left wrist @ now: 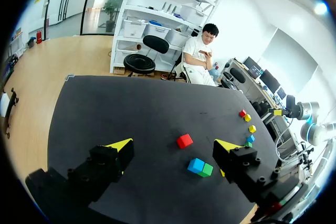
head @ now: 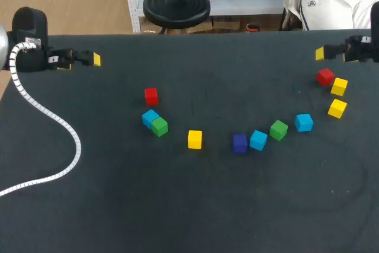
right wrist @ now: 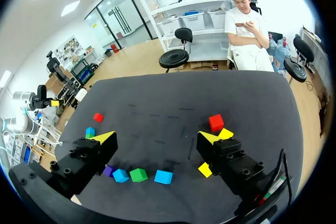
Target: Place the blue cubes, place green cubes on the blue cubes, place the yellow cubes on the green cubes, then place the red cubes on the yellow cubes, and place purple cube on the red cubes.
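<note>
Loose cubes lie in an arc on the black table (head: 106, 194). On the left side are a red cube (head: 151, 95) and a blue cube (head: 150, 117) touching a green cube (head: 159, 126). Across the middle run a yellow cube (head: 195, 139), the purple cube (head: 240, 143), a blue one (head: 258, 140), a green one (head: 279, 130) and a third blue (head: 304, 122). Two yellow cubes (head: 337, 108) and a red cube (head: 324, 76) lie at the right. My left gripper (head: 80, 60) hangs open at the far left, holding nothing. My right gripper (head: 331, 53) is open at the far right, above the red cube (right wrist: 216, 122).
A white coiled cable (head: 59, 128) trails from my left arm across the table's left part. The near half of the table holds no cubes.
</note>
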Controlling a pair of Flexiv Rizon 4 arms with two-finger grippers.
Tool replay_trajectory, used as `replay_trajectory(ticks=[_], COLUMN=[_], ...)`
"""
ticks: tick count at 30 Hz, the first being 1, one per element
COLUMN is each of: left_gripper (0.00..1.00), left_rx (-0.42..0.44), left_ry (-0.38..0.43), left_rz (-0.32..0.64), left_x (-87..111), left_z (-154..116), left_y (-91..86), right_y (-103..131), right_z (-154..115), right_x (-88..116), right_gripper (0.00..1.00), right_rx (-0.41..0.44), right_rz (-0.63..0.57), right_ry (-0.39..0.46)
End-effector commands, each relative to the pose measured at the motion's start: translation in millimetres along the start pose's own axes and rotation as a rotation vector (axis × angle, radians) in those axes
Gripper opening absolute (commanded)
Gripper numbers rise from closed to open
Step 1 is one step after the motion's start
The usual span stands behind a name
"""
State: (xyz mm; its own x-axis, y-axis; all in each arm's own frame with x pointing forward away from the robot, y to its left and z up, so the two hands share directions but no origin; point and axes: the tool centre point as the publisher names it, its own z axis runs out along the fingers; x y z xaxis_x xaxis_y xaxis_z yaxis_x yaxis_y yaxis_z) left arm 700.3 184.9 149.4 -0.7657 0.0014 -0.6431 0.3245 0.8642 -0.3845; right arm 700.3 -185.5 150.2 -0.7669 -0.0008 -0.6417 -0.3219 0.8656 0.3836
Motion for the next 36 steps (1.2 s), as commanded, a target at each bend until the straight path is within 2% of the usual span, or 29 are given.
replay_trajectory(ticks=[1, 30, 31, 32, 33, 36], left_gripper=[1.00, 1.00, 1.00, 1.00, 1.00, 1.00], left_rx=[0.000, 0.000, 0.171, 0.254, 0.290, 0.299], left_ry=[-0.001, -0.001, -0.048, -0.077, -0.069, -0.056], left_rz=[0.000, 0.000, 0.087, 0.159, 0.221, 0.394], left_x=[0.0, 0.0, 1.7, 4.3, 7.7, 23.4], left_z=[-0.1, -0.1, -8.3, -13.9, -16.1, -17.1], left_y=[0.4, 0.4, -11.5, -22.0, -31.3, -53.2], right_y=[0.7, 0.7, 0.7, 0.7, 0.7, 0.7], right_z=[-0.3, -0.3, -0.3, -0.3, -0.3, -0.3], right_x=[0.2, 0.2, 0.2, 0.2, 0.2, 0.2], right_gripper=[1.00, 1.00, 1.00, 1.00, 1.00, 1.00], right_rx=[0.003, 0.003, 0.003, 0.003, 0.003, 0.003], right_rz=[0.000, 0.000, 0.000, 0.000, 0.000, 0.000], right_ry=[-0.001, -0.001, -0.001, -0.001, -0.001, -0.001])
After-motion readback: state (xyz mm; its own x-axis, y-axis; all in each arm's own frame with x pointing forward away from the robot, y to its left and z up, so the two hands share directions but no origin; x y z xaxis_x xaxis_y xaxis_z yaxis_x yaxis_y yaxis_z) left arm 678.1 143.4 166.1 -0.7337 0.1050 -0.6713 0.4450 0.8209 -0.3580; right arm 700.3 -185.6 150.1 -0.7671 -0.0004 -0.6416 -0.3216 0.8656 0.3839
